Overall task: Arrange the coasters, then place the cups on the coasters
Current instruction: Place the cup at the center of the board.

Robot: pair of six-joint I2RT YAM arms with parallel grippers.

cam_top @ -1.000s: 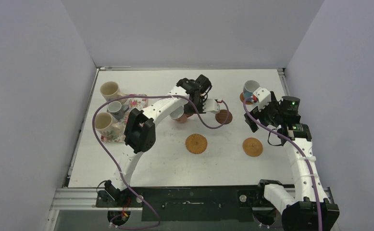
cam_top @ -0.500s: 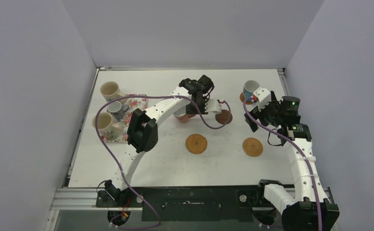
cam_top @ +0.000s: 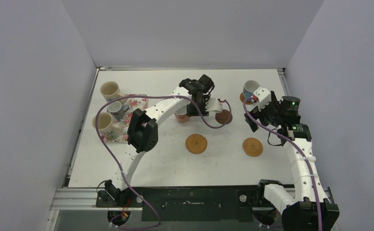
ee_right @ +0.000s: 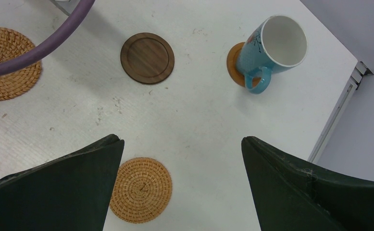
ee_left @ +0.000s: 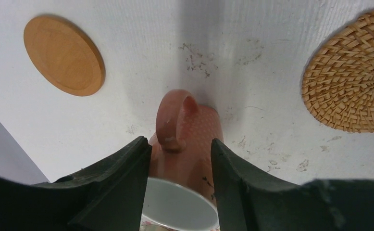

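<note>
Low in the top view: left woven coaster (cam_top: pixel 196 143) and right woven coaster (cam_top: pixel 252 147), flat on the surface (cam_top: pixel 166 159), well apart. Higher, mid frame: pink cup (ee_left: pixel 205 134) upright, left gripper (ee_left: pixel 179 140) over it, jaws apart beside the handle, not pinching. Right of that: dark brown coaster (cam_top: pixel 223 117), bare. Upper right: right gripper (ee_right: pixel 181 139), jaws wide, holding nothing; past it, blue cup (cam_top: pixel 250 89) on an orange coaster (ee_right: pixel 232 60). Left edge: grey cup (cam_top: pixel 116 108) on the flowery tray (cam_top: pixel 137 102), between upper cream cup (cam_top: pixel 110 90) and lower cream cup (cam_top: pixel 103 122).
</note>
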